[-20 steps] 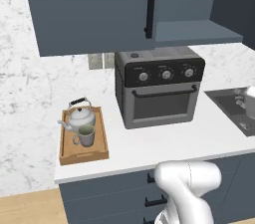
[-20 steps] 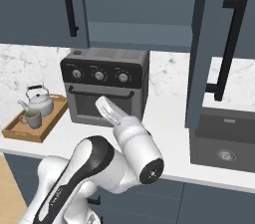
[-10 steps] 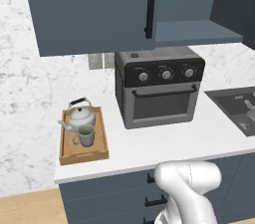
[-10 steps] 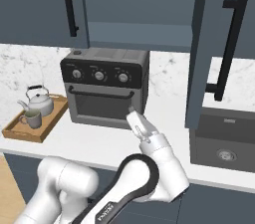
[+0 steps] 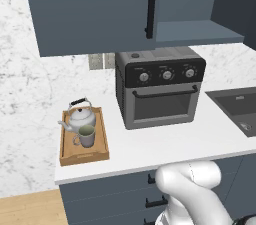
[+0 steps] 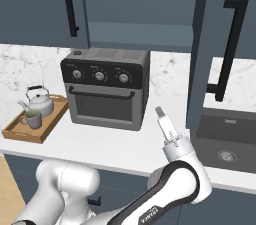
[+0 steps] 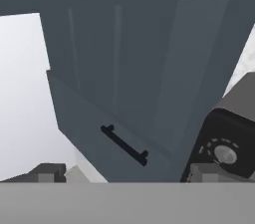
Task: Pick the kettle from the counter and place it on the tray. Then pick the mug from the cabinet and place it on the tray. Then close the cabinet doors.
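The silver kettle and the grey-beige mug stand side by side on the wooden tray at the left end of the white counter. Overhead, the slate-blue cabinet shows a bare shelf. Its left door lies flat along the front. The right door stands swung out. My gripper is open and holds nothing. It points upward over the counter, right of the oven and just left of the open door's lower edge.
A black countertop oven sits in the middle of the counter under the cabinet. A dark sink is set into the counter at the right. Blue-grey drawers run below the counter.
The arm has swung right, from in front of the oven to a spot near the open right door. Kettle, mug and tray have not moved. The jaws stayed open.
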